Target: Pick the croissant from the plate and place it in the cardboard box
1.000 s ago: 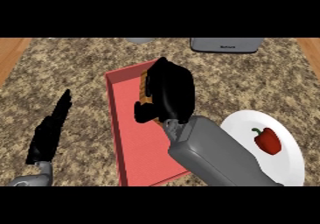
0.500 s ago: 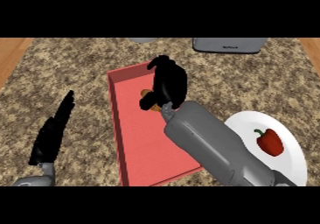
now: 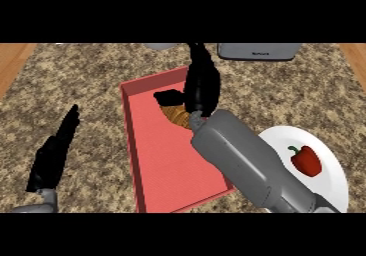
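The croissant (image 3: 174, 116) lies inside the red open box (image 3: 153, 165), near its far end. My right hand (image 3: 201, 87) hovers just over it with fingers stretched straight toward the far side and the thumb (image 3: 167, 96) spread to the left above the croissant. That hand is open and its fingers do not wrap the croissant. The white plate (image 3: 330, 175) sits at the right of the box and carries a red bell pepper (image 3: 308, 160); my right forearm covers its left rim. My left hand (image 3: 57, 150) rests open on the counter left of the box.
A grey appliance (image 3: 260, 50) stands at the far edge, with another grey object (image 3: 162, 46) to its left. Wooden floor shows past the speckled counter (image 3: 75, 85) at both sides.
My right hand has reached farther over the box and straightened its fingers. The croissant, hidden under the hand before, now shows lying in the box. The left hand has hardly moved.
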Available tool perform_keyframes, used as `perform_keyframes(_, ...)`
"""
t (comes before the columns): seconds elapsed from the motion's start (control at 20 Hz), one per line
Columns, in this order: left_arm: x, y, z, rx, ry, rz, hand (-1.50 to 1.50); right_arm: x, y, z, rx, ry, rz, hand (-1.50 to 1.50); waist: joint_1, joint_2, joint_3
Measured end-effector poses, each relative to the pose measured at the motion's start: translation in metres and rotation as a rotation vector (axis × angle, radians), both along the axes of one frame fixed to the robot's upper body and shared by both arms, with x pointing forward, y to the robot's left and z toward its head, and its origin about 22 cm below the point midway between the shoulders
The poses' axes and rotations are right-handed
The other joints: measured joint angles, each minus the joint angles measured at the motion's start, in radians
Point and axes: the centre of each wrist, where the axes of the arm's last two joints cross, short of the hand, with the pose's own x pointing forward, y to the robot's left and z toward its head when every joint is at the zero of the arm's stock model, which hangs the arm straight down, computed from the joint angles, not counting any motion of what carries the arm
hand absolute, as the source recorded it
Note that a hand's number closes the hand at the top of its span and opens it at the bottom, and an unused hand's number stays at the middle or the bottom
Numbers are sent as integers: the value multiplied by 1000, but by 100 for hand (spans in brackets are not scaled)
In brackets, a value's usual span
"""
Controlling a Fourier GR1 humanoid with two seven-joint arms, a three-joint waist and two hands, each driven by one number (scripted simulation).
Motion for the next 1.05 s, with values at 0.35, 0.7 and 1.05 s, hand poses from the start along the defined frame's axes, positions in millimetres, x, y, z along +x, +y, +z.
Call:
perform_keyframes(0.35, -4, 3, -3, 3, 9, 27, 0, -2, -34, 10, 245, -149, -88, -150, -28, -5, 0)
perform_keyframes(0.7, -10, 12, 0, 6, 15, 56, 0, -26, -122, 11, 343, -239, -246, -150, -54, -13, 0)
perform_keyframes(1.05, -14, 13, -2, 1, 12, 57, 0, -95, -209, 16, 386, -277, -293, -150, -58, -11, 1)
